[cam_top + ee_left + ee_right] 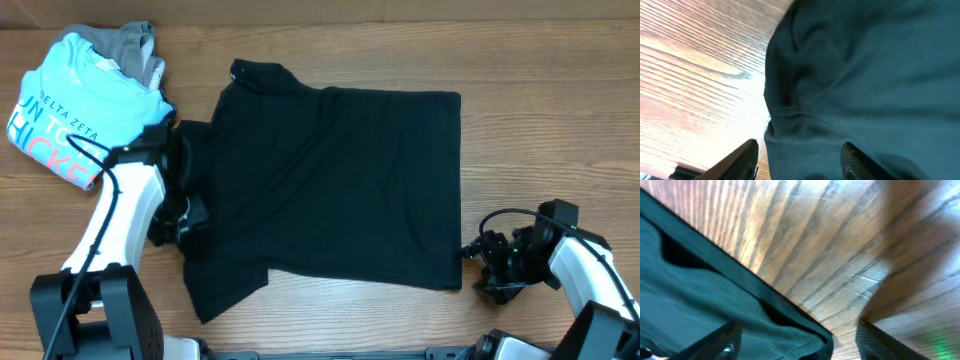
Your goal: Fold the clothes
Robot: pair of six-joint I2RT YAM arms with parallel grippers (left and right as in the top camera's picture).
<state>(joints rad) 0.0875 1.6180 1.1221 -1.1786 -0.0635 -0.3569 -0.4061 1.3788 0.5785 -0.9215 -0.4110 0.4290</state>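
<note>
1. The black T-shirt (340, 180) is spread flat on the wooden table (540, 60), near its middle. The collar is turned toward the far left and the hem runs down the right side.
2. One sleeve is seen at the lower left. The other sleeve, at the shirt's far left, is clear of the left arm.
3. The left gripper (185, 215) is held at the shirt's left edge. In the left wrist view its jaws (800, 157) are seen apart, one finger over bare wood and the other over dark cloth (865, 75). Nothing is seen clamped between them. The fingertips are cut off by the bottom of the frame.
4. The right gripper (480, 265) is placed just beside the shirt's lower right corner. In the right wrist view its jaws (800, 337) stand apart, with the hem corner (700, 295) lying between them. Whether the cloth is touched cannot be told, as the picture is blurred.
5. A light blue T-shirt (70, 110) is laid at the far left corner, its lettering partly hidden by folds and by a cable.
6. A grey garment (135, 45) is tucked behind it, mostly covered.
</note>
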